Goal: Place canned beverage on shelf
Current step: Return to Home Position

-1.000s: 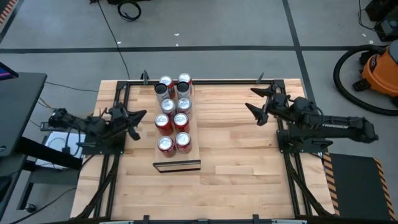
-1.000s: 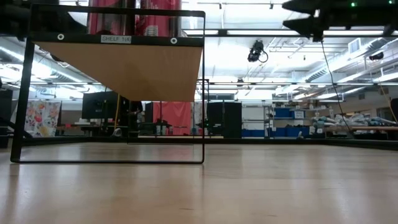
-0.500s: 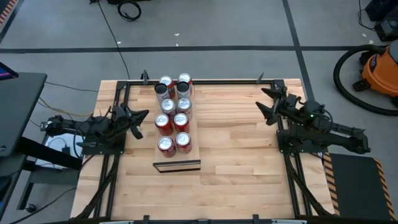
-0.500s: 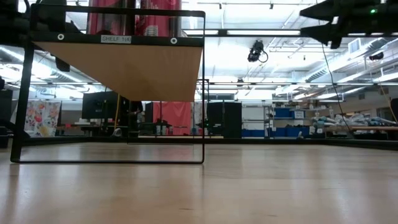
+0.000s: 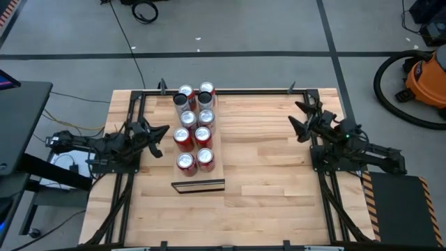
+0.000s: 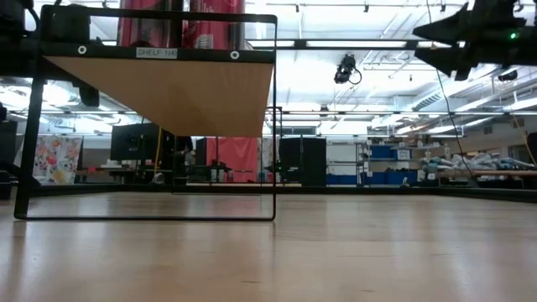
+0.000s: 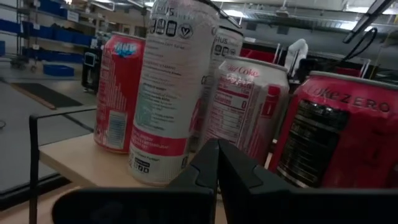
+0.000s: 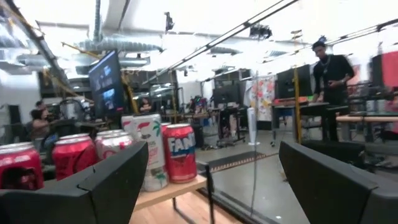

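The shelf (image 5: 215, 148) lies on the desk (image 5: 268, 171), left of its middle, with cans (image 5: 203, 134) standing upright in two rows along its top. The left end effector (image 5: 160, 134) hovers just beside the shelf's left edge, its fingers pressed together with nothing between them. The right end effector (image 5: 300, 120) hangs near the desk's right side, well apart from the shelf, its fingers spread wide and empty.
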Robot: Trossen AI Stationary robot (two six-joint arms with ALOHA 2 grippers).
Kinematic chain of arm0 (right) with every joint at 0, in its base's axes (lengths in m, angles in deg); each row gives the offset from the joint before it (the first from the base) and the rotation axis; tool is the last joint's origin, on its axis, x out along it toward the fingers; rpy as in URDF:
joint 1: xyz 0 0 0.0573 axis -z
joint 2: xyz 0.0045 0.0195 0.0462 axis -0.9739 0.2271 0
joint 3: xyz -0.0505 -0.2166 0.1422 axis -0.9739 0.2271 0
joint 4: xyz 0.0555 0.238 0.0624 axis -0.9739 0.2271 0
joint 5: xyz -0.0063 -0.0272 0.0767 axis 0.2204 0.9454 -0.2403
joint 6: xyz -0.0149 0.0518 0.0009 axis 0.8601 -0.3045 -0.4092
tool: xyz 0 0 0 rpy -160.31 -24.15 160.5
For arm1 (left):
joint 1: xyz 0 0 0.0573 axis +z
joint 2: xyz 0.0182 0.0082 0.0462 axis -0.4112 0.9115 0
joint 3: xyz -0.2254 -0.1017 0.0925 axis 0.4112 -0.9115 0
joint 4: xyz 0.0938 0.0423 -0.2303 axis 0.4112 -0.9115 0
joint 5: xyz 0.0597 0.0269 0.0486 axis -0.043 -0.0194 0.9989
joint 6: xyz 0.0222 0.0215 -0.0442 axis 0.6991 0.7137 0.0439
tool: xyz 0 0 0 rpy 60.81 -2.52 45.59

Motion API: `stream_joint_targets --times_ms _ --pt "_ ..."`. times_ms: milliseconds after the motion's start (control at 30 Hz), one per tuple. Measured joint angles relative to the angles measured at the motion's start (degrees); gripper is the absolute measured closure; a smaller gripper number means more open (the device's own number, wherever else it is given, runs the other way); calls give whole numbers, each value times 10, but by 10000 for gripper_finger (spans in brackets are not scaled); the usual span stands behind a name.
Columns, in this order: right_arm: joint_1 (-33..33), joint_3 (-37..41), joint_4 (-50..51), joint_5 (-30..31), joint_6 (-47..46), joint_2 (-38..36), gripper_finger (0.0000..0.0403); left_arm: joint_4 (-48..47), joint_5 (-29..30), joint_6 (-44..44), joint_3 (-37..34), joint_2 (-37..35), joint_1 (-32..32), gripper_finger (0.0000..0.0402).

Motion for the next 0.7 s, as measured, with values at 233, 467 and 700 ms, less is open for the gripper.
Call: stream_joint_targets --times_ms 233,467,700 --pt "0 38 -50 -19 6 0 30 -2 -10 70 0 1 0 388" --pt "0 55 -47 -25 -6 3 30 0 -8 87 0 1 0 388" --pt "0 55 -48 -9 -26 3 30 33 -8 133 0 1 0 388"
